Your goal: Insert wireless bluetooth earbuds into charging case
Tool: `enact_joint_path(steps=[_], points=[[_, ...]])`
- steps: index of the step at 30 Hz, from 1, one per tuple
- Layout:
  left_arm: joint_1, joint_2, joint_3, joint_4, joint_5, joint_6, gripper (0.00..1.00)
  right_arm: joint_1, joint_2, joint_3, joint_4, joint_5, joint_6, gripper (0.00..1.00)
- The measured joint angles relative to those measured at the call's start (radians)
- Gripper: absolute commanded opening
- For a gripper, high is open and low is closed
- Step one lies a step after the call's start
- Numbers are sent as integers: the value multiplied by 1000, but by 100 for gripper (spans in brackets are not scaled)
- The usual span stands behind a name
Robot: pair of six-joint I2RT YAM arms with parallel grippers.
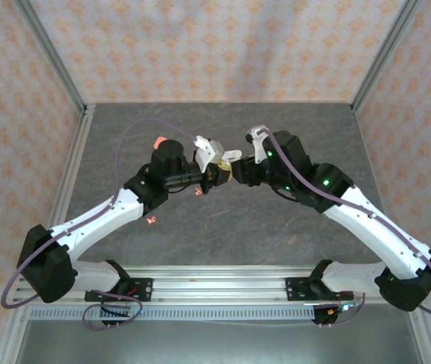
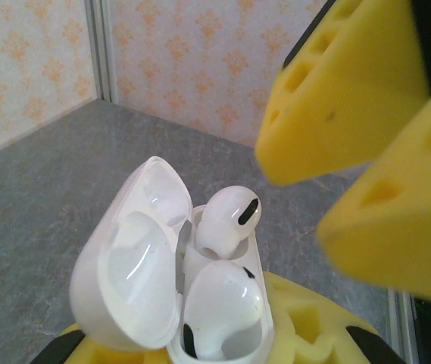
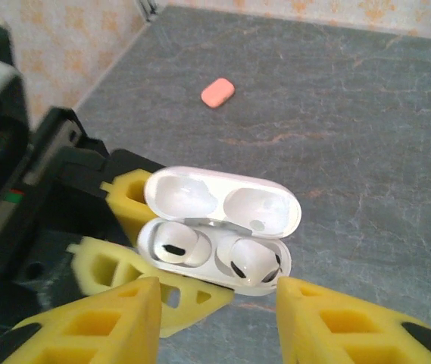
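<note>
My left arm (image 1: 101,216) and right arm (image 1: 366,212) wear white shells between black joints, each trailing a purple cable (image 1: 151,120). Small green lights (image 1: 329,183) glow on the black wrists. My right end effector (image 3: 217,296) has yellow fingers (image 3: 145,334) with cut-out hollows, backed in black.

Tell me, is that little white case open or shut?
Open. The lid is swung back, showing two white earbuds inside the case.
</note>
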Motion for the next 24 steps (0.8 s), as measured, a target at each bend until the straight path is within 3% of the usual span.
enact_joint_path(steps=[8,15,24], points=[[0,-41,-1,7,4,11,0,-118,-44,80,-17,-79,100,44],[0,-105,-3,13,61,19,0,-270,-23,55,-16,-261,248,40],[0,-114,-3,2,128,19,0,-304,0,-97,132,-519,387,44]])
